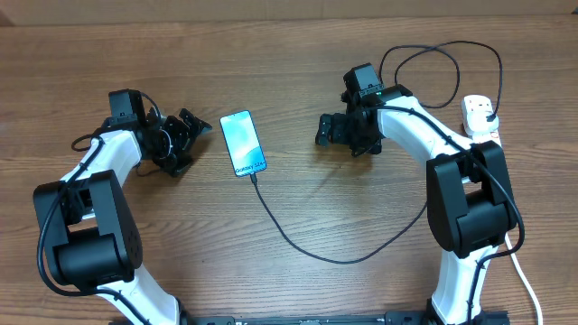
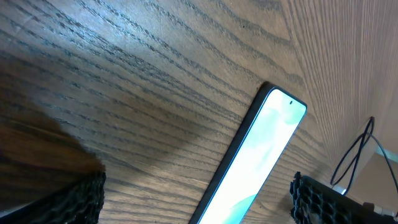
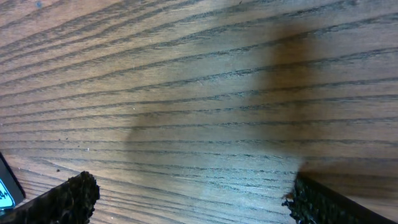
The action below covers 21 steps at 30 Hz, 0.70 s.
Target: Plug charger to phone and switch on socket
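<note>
The phone (image 1: pixel 243 143) lies flat on the wooden table with its light blue screen lit. It also shows in the left wrist view (image 2: pixel 255 162). The black charger cable (image 1: pixel 316 250) runs from the phone's near end in a long loop to the right and up to the white socket (image 1: pixel 480 115), where its black plug sits. My left gripper (image 1: pixel 187 140) is open and empty just left of the phone. My right gripper (image 1: pixel 327 129) is open and empty to the right of the phone, above bare table.
The charger cable loops behind the right arm (image 1: pixel 433 63) at the back. The socket's thick white cord (image 1: pixel 528 289) runs down the table's right edge. A corner of the phone shows in the right wrist view (image 3: pixel 7 186).
</note>
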Each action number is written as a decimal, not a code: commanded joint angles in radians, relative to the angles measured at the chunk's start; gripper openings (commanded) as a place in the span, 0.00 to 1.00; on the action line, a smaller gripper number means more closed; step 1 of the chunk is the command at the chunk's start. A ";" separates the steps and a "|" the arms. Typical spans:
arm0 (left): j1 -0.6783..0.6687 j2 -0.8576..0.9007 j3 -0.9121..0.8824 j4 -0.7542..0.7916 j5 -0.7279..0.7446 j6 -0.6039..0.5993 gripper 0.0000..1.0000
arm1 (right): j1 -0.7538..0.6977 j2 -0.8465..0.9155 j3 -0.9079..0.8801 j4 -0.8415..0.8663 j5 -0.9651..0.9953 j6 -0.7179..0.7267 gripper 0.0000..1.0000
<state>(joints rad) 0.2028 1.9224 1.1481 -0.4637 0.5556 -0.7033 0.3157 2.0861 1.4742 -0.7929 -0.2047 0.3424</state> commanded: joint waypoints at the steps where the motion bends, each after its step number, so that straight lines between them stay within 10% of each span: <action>1: 0.005 0.004 -0.017 -0.008 -0.096 0.001 1.00 | -0.003 -0.027 0.019 0.005 0.010 -0.003 1.00; 21: 0.005 -0.505 -0.017 -0.010 -0.160 0.016 0.99 | -0.003 -0.027 0.019 0.005 0.010 -0.003 1.00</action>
<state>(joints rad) 0.2039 1.4883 1.1316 -0.4721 0.4656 -0.7029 0.3157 2.0861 1.4742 -0.7929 -0.2031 0.3393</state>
